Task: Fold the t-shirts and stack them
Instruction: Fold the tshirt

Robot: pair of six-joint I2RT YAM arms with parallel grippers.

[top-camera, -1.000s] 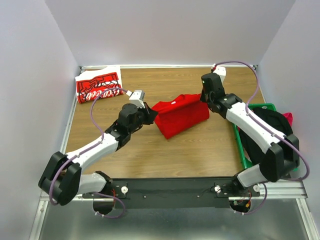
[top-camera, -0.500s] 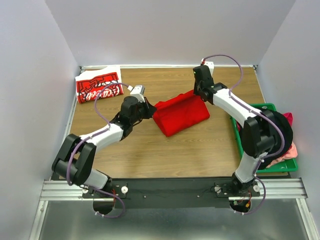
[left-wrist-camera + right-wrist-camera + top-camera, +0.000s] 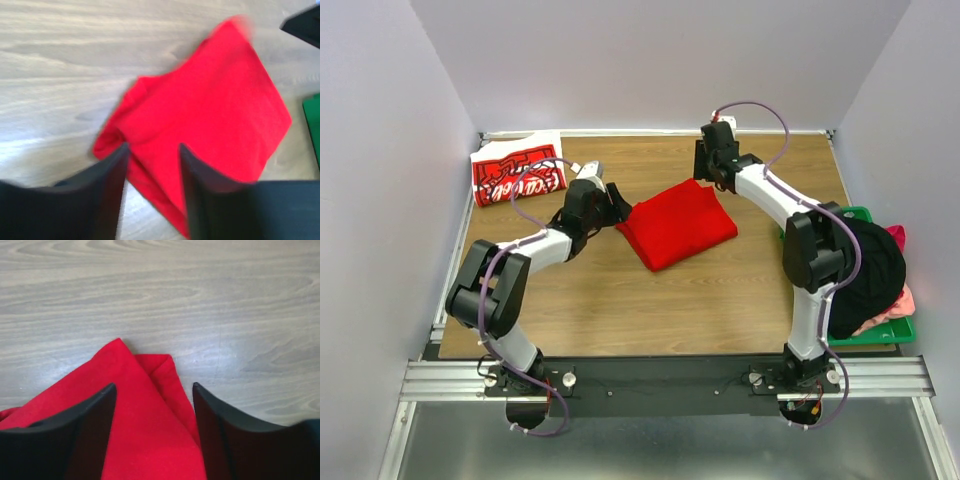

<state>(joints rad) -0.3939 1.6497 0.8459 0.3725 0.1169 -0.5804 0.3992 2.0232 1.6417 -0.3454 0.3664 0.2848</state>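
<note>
Top view: the plain red t-shirt (image 3: 677, 222), a soft folded slab with four uneven sides, lies in the middle of the wood-grain worktop (image 3: 650, 310). The lettered t-shirt (image 3: 517, 170), red with white script, lies flat at the far left corner.

Left wrist view: the smooth black left jaws stand spread over the plain shirt's rounded fold.

Right wrist view: the right jaws stand spread over its pointed corner.

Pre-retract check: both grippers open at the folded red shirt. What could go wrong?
1. The left gripper and right gripper stand open above the red t-shirt; retracting may snag cloth and undo the fold.
2. The fold near the left gripper bulges loose; carrying it to the lettered t-shirt may open it.
</note>
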